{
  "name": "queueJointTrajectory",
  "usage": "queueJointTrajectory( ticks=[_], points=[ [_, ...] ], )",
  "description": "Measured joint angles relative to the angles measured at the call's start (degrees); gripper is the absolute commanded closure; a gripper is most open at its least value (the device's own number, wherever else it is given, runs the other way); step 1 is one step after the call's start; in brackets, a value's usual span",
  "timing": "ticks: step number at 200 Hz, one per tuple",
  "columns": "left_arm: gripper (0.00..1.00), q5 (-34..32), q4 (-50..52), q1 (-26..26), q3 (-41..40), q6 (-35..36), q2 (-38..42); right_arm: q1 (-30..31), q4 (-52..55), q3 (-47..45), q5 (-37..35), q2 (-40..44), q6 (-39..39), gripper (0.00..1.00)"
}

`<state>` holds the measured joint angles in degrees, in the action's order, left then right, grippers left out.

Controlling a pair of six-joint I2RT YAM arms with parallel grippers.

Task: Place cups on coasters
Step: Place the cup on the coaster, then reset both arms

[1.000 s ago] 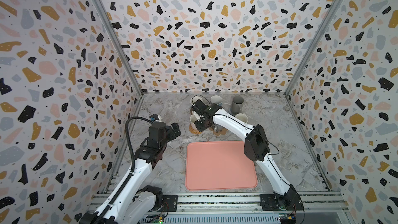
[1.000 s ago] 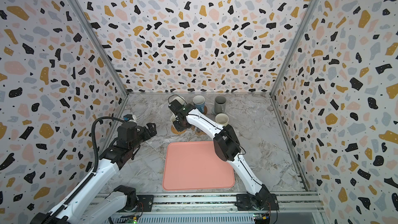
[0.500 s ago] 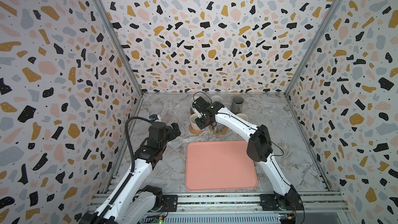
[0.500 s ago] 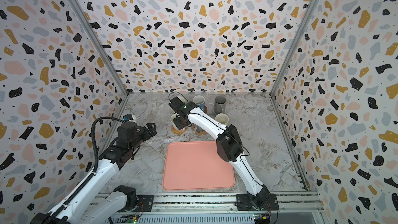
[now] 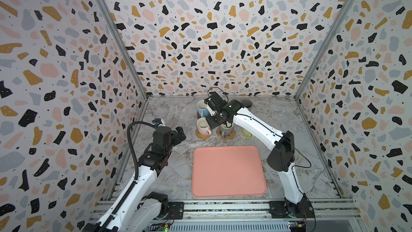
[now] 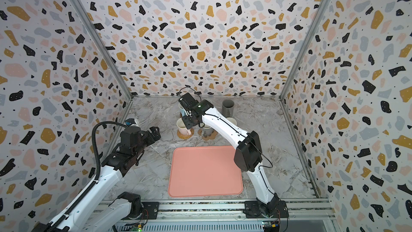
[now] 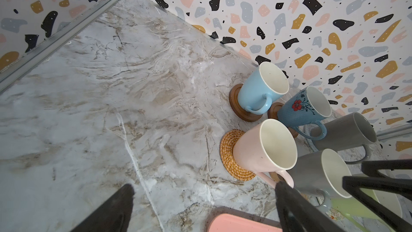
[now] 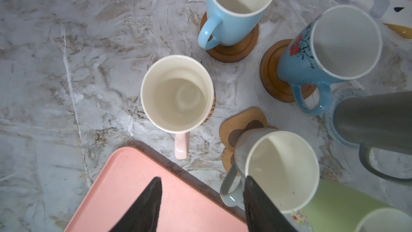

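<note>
My right gripper hangs open just above the grey cup, which stands on the brown paw coaster; the cup's handle lies between the fingers, untouched as far as I can see. The pink cup sits on the rattan coaster. A light blue cup and a flowered blue cup each stand on a wooden disc. The green cup and the tall dark grey cup stand to the right. My left gripper is open and holds nothing, over bare marble left of the cups.
A large pink tray lies in front of the cups with nothing on it. The right forearm reaches over the green cup. Patterned walls close the table on three sides, the cups near the back wall.
The right gripper has come away from the pink cup, which now stands on the rattan coaster, and the wrist has risen slightly. The left arm has not moved.
</note>
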<state>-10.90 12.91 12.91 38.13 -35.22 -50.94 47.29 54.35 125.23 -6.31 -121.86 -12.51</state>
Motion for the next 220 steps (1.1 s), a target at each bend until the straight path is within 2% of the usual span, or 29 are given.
queueJointTrajectory(
  ticks=[78,131,173,209,220],
  points=[
    [0.00,-1.49,1.01,0.00,0.39,0.07,0.46,-1.99,-3.28,-7.30,-1.01,9.44,-0.20,0.38],
    [0.01,-3.39,0.96,0.00,0.39,1.22,0.85,-3.74,-8.33,-19.04,-3.48,15.96,-0.28,0.35],
    [0.00,-8.72,-2.40,0.00,0.37,3.13,4.20,-7.93,-18.36,-33.90,-7.15,30.80,-0.07,0.23],
    [0.01,-14.34,-7.74,0.00,-1.18,5.88,6.75,-14.82,-31.56,-49.99,-10.45,47.54,0.26,0.00],
    [0.01,-16.20,-9.60,0.00,-2.34,7.08,7.50,-17.22,-35.30,-54.69,-11.54,52.02,0.48,0.01]
  ],
)
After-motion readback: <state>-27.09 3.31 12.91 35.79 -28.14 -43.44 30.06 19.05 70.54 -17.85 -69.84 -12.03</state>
